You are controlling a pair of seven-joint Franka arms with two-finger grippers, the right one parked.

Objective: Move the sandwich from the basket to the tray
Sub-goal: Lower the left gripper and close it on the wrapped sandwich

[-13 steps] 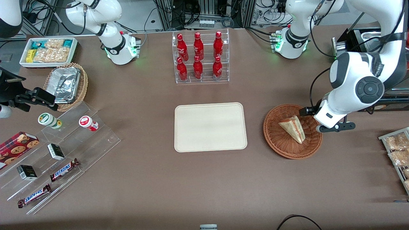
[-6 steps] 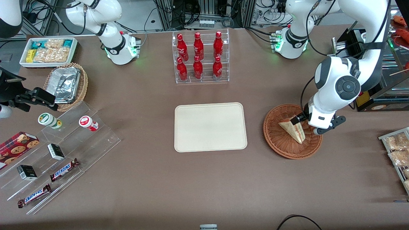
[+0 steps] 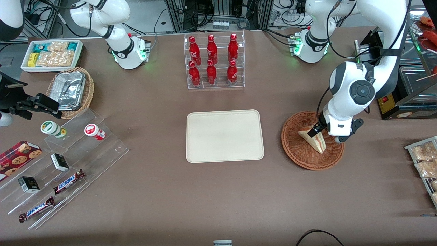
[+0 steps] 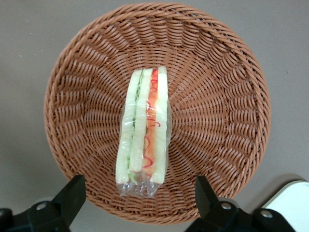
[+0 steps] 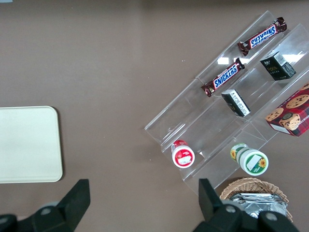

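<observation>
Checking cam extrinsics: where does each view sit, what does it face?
Front: high over the table, looking down on tray, basket, both arms.
Left wrist: on the working arm, looking straight down at the sandwich in the basket; open end effector above it.
Right wrist: on the parked arm, facing the snack rack; its own fingers show.
Shared: all three show the tray.

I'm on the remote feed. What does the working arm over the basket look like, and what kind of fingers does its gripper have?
The left arm is glossy white with dark grey joint caps, one a round disc with a ring mark, and black cables running along it. Its base glows green. The gripper, above the sandwich in the basket, has two black, blocky, tapered fingers, open.
</observation>
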